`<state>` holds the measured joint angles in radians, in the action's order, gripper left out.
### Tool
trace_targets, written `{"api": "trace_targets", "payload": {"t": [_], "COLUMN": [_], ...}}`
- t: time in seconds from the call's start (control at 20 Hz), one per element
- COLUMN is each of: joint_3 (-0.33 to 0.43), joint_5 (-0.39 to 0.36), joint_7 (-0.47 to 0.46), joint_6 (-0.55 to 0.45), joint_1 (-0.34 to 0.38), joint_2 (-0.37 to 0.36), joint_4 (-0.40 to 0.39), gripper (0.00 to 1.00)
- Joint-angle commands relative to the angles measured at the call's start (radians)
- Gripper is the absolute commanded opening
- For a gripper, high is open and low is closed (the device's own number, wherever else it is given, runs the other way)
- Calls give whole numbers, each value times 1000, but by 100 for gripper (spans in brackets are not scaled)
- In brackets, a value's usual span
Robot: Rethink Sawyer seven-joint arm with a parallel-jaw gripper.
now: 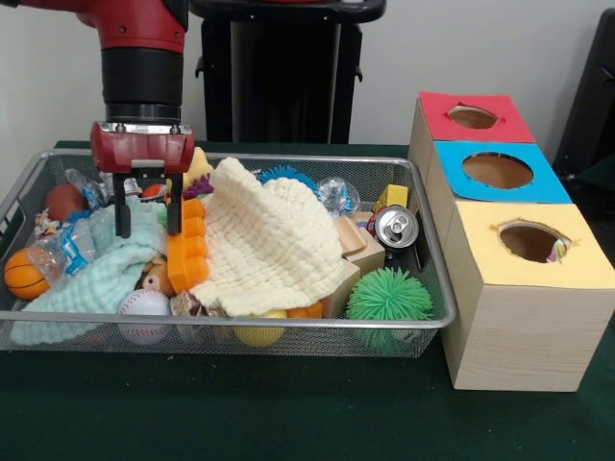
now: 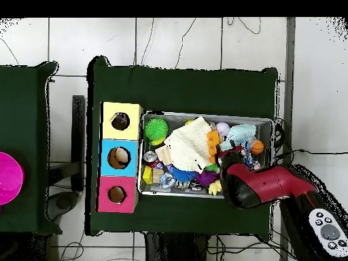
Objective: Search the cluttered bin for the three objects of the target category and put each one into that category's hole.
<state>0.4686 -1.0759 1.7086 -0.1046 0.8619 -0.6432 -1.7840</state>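
My gripper [image 1: 147, 209] hangs open and empty over the left part of the wire mesh bin [image 1: 240, 327], its fingertips just above a mint-green cloth [image 1: 96, 274]. A small piece with a busy red, blue and white print [image 1: 45, 227] lies at the bin's left end, partly hidden; it also shows in the overhead view [image 2: 253, 163]. The yellow-topped hole [image 1: 531, 240] is in the nearest wooden box, right of the bin, and a bit of printed stuff [image 1: 558, 252] shows at its edge. In the overhead view my arm [image 2: 265, 185] covers the gripper.
A cream waffle cloth [image 1: 269, 240] drapes over the bin's middle. An orange block [image 1: 187, 252], a baseball [image 1: 144, 312], a small basketball [image 1: 24, 274], a green spiky ball [image 1: 389, 293] and a can [image 1: 396, 228] lie around it. Blue-topped [image 1: 497, 170] and red-topped [image 1: 472, 117] holes lie behind the yellow one.
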Motion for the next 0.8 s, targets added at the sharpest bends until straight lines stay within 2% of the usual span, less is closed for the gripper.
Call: {"api": "trace_targets", "payload": {"t": [0.05, 0.3, 0.45, 0.6, 0.7, 0.8], "joint_3": [-54, -58, -69, -67, -69, -40], "joint_5": [-76, -79, -73, -81, -79, -76], "joint_7": [-4, -11, -4, -9, -16, -55], "joint_6": [-34, -23, -24, -6, -14, -30], "joint_1": [-50, -46, -59, -40, -31, 9], "joint_2": [64, 70, 48, 83, 75, 59], "joint_4": [81, 89, 86, 95, 91, 82], "gripper": [100, 100, 100, 100, 100, 100]}}
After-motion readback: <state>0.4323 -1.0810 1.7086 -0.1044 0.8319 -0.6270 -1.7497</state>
